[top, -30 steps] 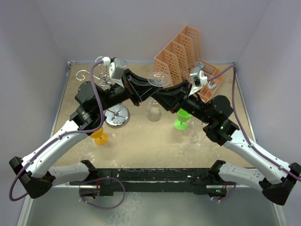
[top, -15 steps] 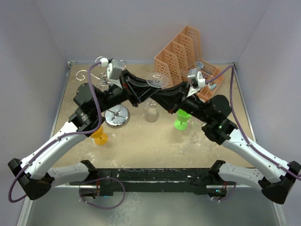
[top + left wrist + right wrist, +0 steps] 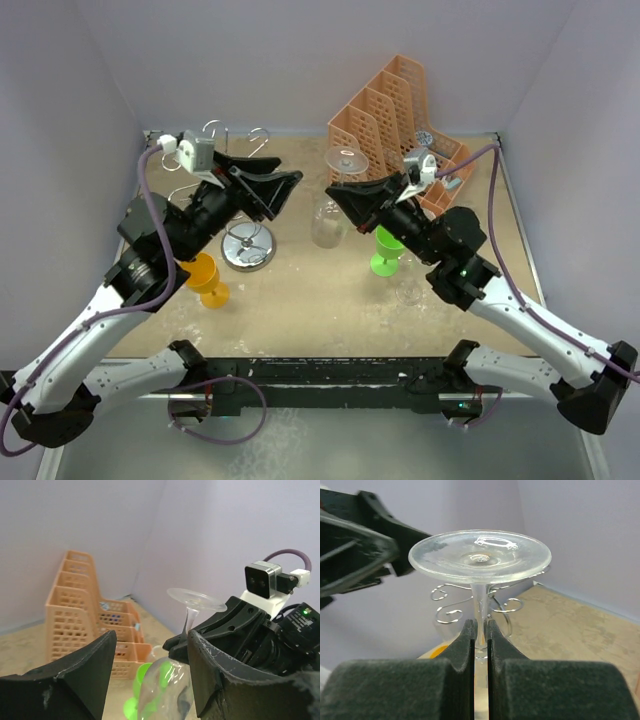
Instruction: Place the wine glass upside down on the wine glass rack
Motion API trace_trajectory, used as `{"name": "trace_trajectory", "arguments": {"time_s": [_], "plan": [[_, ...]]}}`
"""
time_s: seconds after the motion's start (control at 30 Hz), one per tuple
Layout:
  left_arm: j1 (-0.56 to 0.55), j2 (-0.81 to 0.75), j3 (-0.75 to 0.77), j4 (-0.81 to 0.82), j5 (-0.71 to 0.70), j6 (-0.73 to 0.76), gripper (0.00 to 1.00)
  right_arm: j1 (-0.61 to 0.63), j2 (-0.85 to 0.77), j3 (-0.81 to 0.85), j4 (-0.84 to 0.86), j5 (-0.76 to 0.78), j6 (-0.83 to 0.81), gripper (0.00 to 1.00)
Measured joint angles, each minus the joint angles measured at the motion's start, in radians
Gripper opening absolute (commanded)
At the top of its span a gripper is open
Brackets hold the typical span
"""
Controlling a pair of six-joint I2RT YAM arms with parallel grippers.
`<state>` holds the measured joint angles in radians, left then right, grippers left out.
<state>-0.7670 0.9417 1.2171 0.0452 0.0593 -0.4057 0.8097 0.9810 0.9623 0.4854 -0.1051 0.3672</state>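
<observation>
Left arm (image 3: 92, 320), right arm (image 3: 520, 320): white lower shells, black joints, black upper links. Purple cable (image 3: 147, 195) along each. Grey wrist camera (image 3: 195, 152). Left gripper (image 3: 285, 195), right gripper (image 3: 335, 192): black wedge fingers, scuffed edges. Green light (image 3: 462, 268) on right arm.

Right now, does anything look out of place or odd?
Only the clear wine glass: it hangs upside down in mid-air, foot up, its stem pinched in the right claw, away from the wine glass rack. Nothing looks spilled or broken.
</observation>
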Motion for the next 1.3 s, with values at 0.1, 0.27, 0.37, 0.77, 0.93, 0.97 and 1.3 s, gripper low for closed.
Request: {"name": "trace_trajectory", "arguments": {"time_s": [0.1, 0.27, 0.37, 0.77, 0.93, 0.97, 1.3], "plan": [[0.0, -0.049, 0.014, -0.097, -0.101, 0.031, 0.57, 0.0, 0.039, 0.0, 0.006, 0.044, -0.015, 0.0], [0.0, -0.141, 0.051, -0.211, -0.23, 0.069, 0.57, -0.014, 0.167, 0.016, 0.005, 0.067, -0.082, 0.0], [0.0, -0.192, 0.062, -0.246, -0.279, 0.077, 0.57, -0.048, 0.252, 0.042, 0.003, 0.016, -0.114, 0.0], [0.0, -0.219, 0.099, -0.302, -0.34, 0.077, 0.58, -0.198, 0.571, 0.254, 0.072, -0.404, -0.17, 0.0], [0.0, -0.191, 0.104, -0.317, -0.341, 0.077, 0.58, -0.211, 0.664, 0.296, 0.13, -0.538, -0.169, 0.0], [0.0, -0.188, 0.105, -0.318, -0.343, 0.077, 0.58, -0.213, 0.676, 0.297, 0.143, -0.556, -0.166, 0.0], [0.0, -0.184, 0.107, -0.317, -0.357, 0.078, 0.58, -0.222, 0.761, 0.343, 0.224, -0.692, -0.13, 0.0]]}}
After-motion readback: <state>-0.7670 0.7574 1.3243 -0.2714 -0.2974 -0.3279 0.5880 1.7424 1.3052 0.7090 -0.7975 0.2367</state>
